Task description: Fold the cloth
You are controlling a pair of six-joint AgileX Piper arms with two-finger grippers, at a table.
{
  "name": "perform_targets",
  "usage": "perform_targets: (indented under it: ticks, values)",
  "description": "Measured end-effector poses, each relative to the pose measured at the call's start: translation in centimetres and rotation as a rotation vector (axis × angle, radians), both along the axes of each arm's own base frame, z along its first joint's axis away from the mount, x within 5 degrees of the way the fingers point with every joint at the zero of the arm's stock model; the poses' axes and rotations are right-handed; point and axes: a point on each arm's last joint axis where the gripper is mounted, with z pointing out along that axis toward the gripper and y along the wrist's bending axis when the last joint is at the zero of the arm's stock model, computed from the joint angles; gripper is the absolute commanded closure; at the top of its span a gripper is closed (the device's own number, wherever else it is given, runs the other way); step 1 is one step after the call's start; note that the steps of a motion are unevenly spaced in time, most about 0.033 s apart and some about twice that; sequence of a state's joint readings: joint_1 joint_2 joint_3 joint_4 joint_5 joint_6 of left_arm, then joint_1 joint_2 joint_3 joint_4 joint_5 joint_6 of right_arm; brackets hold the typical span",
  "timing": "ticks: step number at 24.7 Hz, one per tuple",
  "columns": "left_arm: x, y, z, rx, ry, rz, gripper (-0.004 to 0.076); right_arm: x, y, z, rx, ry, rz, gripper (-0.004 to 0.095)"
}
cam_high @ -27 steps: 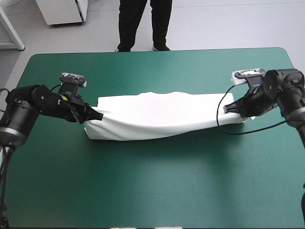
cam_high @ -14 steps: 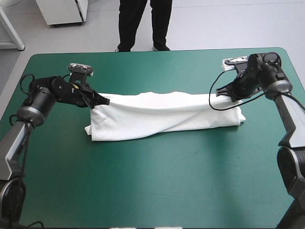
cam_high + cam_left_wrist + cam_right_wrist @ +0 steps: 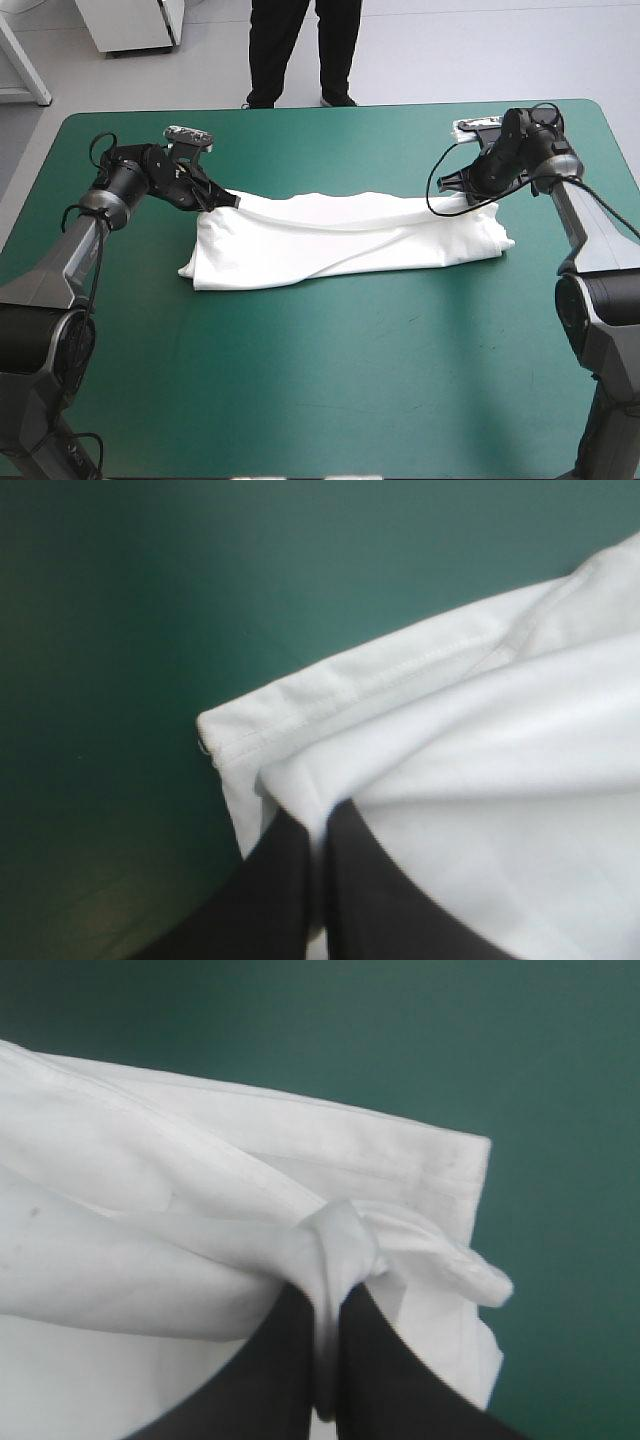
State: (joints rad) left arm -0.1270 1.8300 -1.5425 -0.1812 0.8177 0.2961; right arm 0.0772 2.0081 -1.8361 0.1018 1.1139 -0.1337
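T-shirt (image 3: 340,240) lies as a long folded band across mid bench (image 3: 330,380). Left gripper (image 3: 230,199) clamped on its far-left corner, right gripper (image 3: 463,193) pinching bunched cloth at far-right corner.

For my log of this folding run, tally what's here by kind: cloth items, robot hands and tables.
T-shirt: 1
Robot hands: 2, the left hand and the right hand, each shut on the T-shirt
Teal-green table: 1
Total: 4
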Motion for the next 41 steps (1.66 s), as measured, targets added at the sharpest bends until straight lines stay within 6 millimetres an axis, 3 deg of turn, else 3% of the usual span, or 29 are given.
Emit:
perform_targets:
  ticks: [4, 9, 13, 17, 21, 24, 25, 26, 28, 30, 33, 37, 41]
  values:
    - [0.1, 0.0, -0.4, 0.006, 0.017, -0.004, 0.0648, 0.0, -0.9, -0.3, 0.054, 0.027, -0.004, 0.0679]
    - [0.0, 0.1, 0.0, 0.023, 0.03, -0.015, 0.0447, -0.2, -2.7, 0.1, 0.076, 0.067, -0.03, 0.0357]
    - [0.1, 0.4, 1.5, 0.071, 0.024, -0.033, 0.0318, -0.2, -4.0, 1.0, 0.126, 0.05, -0.059, 0.0293]
    - [0.2, 0.4, 4.2, 0.066, -0.003, -0.011, 0.0314, -1.0, -4.9, 3.8, 0.164, -0.018, -0.078, 0.0294]
    - [-0.9, -0.5, 7.8, -0.071, -0.05, -0.033, 0.0333, -3.1, -5.0, 8.0, 0.171, -0.114, -0.071, 0.0306]
    - [-2.7, -2.0, 10.7, -0.242, -0.091, -0.128, 0.0456, -5.6, -4.8, 11.8, 0.171, -0.204, -0.061, 0.0363]
    - [-3.3, -2.6, 11.5, -0.283, -0.104, -0.169, 0.0593, -6.6, -4.7, 13.1, 0.169, -0.236, -0.058, 0.0475]
    - [-4.3, -3.9, 12.6, -0.329, -0.125, -0.241, 0.0678, -8.5, -4.6, 15.3, 0.159, -0.296, -0.052, 0.0563]
    - [-5.2, -5.9, 12.9, -0.35, -0.131, -0.339, 0.0733, -11.6, -4.6, 18.2, 0.122, -0.376, -0.051, 0.0892]
    - [-5.7, -7.7, 12.8, -0.345, -0.141, -0.416, 0.0733, -14.8, -4.6, 19.8, 0.085, -0.426, -0.05, 0.0921]
    - [-5.2, -9.5, 11.6, -0.358, -0.119, -0.452, 0.0733, -17.6, -4.8, 19.0, 0.034, -0.403, -0.045, 0.0927]
    - [-2.0, -11.8, 5.7, -0.414, 0.026, -0.478, 0.0733, -19.7, -5.5, 15.3, -0.057, -0.285, -0.082, 0.0927]
    - [-0.6, -15.2, 0.5, -0.414, 0.115, -0.511, 0.0733, -19.4, -6.1, 14.0, -0.114, -0.275, -0.115, 0.0927]
